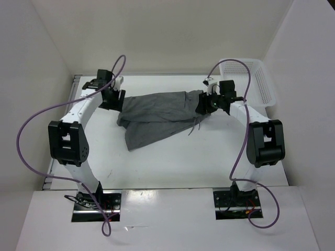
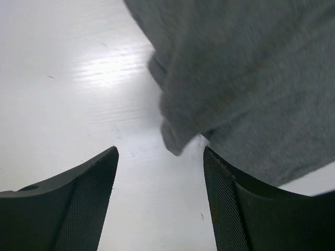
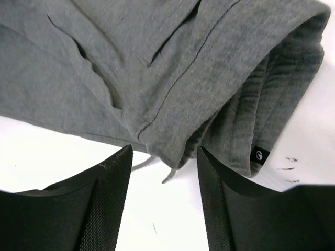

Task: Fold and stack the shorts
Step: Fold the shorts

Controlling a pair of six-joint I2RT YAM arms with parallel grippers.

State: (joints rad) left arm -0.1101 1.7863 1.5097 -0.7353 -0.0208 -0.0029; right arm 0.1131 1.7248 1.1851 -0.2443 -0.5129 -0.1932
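Right claw spread over shorts, basket near

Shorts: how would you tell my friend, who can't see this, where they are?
Look at the white table. On its far half, between the left gripper and the right gripper, lie the shorts in a rumpled heap. They are soft and dark grey with a thin string dangling, unlike the white mesh basket by the far right corner.
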